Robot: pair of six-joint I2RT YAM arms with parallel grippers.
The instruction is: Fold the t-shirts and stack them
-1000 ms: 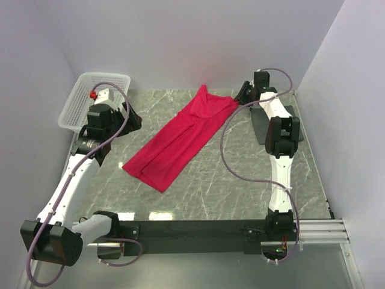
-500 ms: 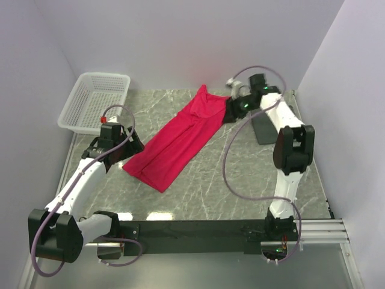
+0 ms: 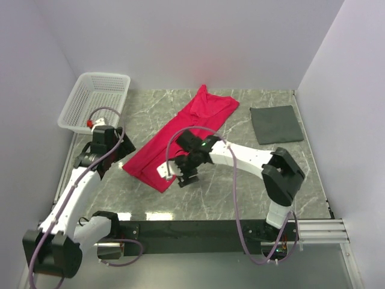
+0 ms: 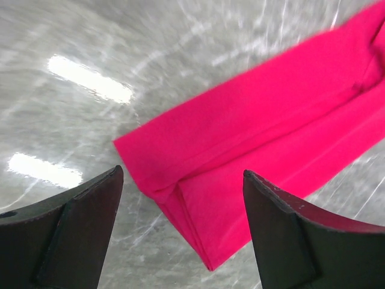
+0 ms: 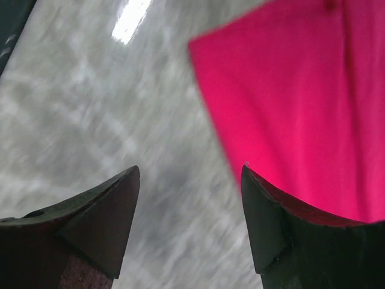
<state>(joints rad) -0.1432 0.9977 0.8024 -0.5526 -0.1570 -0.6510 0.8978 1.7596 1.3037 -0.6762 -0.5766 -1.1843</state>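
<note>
Red t-shirt (image 3: pixel 180 135) is lying folded in a long strip, diagonal across the bench (image 3: pixel 240 180). My left end effector (image 4: pixel 181 174) hangs over its near corner, fingers wide apart and empty. Right end effector (image 5: pixel 189 171) is spread too, by the near end's other edge.

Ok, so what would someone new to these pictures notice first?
The crimson t-shirt stands out, folded into a long strip lying diagonally across the marble table. The left end effector and right end effector hover open at its near end. A white mesh basket sits in the far left corner, a dark folded cloth far right.
</note>
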